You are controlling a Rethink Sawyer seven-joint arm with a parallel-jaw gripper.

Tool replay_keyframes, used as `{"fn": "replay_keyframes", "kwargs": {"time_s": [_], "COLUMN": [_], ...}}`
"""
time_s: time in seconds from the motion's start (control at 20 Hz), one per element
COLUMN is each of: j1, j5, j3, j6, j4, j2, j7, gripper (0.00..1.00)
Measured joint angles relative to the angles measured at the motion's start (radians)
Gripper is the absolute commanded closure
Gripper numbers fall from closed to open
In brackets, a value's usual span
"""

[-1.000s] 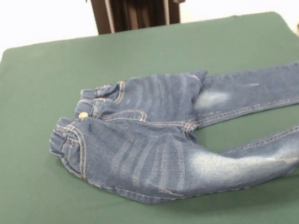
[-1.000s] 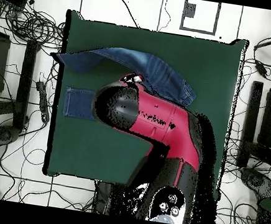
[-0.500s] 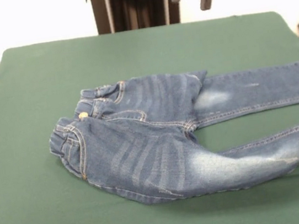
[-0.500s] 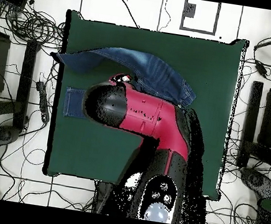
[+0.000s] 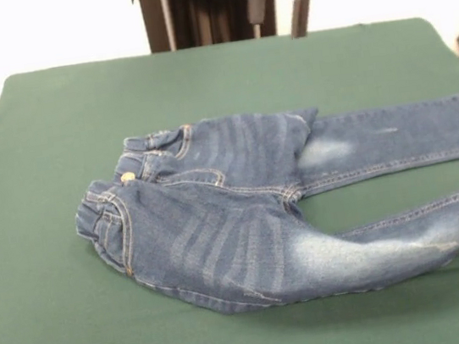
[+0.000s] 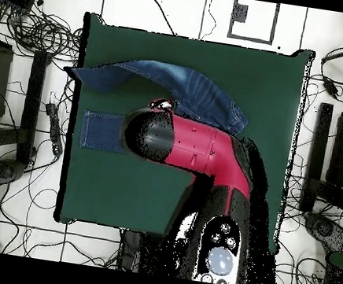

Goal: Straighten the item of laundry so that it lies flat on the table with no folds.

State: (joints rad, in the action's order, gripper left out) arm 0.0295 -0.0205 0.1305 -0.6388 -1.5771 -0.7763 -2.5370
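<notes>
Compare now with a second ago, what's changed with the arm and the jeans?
The gripper has come down further into the front view at the far table edge, its fingers apart and holding nothing. In the overhead view the arm has swung slightly. The jeans lie as before, untouched, still folded over at the waist on the table.

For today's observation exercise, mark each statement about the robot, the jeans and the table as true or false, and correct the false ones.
1. The small blue denim jeans lie on the dark green felt-covered table. True.
2. The gripper clamps the waistband. False: it hangs above the table's far edge, touching no cloth.
3. The gripper's two fingers stand apart. True.
4. In the front view the waistband points left and both legs run right. True.
5. The jeans are folded into a neat square. False: they lie spread out, the nearer leg bent and rumpled.
</notes>
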Motion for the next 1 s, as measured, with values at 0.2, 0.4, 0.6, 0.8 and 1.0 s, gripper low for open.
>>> {"fn": "replay_keyframes", "kwargs": {"time_s": [0.2, 0.4, 0.6, 0.8, 1.0], "j1": [0.019, 0.046, 0.078, 0.110, 0.140], "j5": [-0.029, -0.085, -0.132, -0.162, -0.186], "j3": [-0.006, -0.025, -0.056, -0.094, -0.129], "j6": [0.014, 0.028, 0.031, 0.033, 0.039], "j4": [-0.014, -0.036, -0.055, -0.071, -0.083], "j2": [0.003, 0.005, 0.012, 0.027, 0.050], "j7": [0.000, 0.000, 0.000, 0.000, 0.000], "gripper": [0.00, 0.00, 0.00, 0.00, 0.00]}}
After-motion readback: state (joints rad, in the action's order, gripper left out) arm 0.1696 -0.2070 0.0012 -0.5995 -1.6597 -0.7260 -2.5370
